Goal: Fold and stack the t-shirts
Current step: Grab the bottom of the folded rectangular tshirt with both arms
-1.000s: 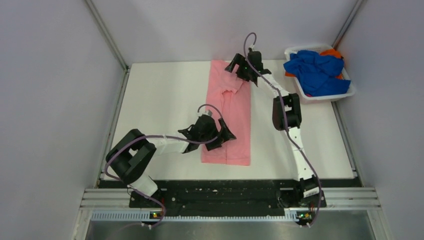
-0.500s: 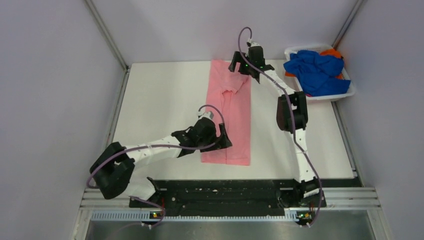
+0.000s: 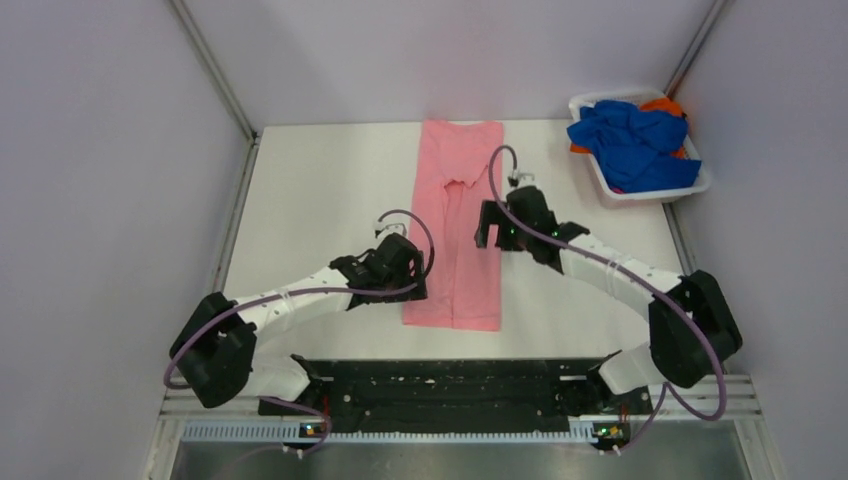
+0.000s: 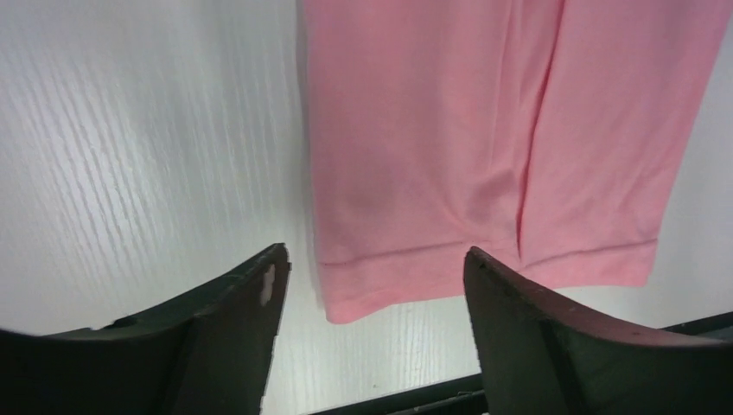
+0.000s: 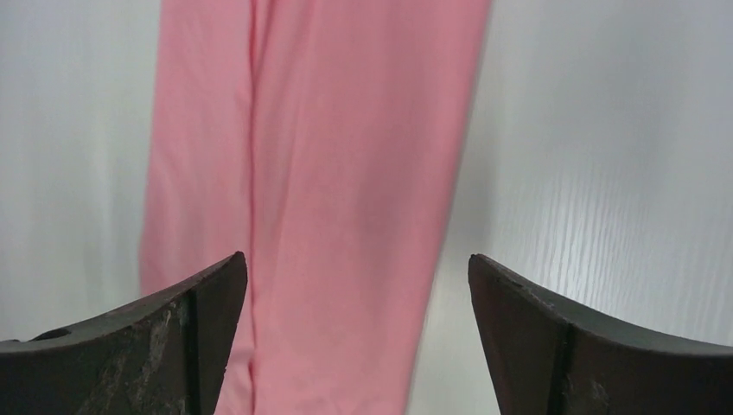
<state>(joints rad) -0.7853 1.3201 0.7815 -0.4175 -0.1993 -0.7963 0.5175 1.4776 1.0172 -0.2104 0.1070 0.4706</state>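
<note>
Pink cloth first: one light pink t-shirt (image 3: pixel 462 160) lies flat as a long narrow strip down the middle of the white surface (image 3: pixel 320 190), hem toward the bottom of the frame. At upper right, one white basket (image 3: pixel 700 186) holds a royal blue heap (image 3: pixel 630 140), its shirt count impossible to tell, and an orange sliver (image 3: pixel 662 103), mostly buried. Two hands: the left hand (image 4: pixel 373 259) by the strip's lower left edge, the right hand (image 5: pixel 356 264) over its right side, both spread apart, gripping nothing.

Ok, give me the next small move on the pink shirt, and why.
Probably lower the open left gripper to pinch the near hem: the pink t-shirt lies flat in a long narrow strip, the right gripper is open too, so halving it seems next.
</note>
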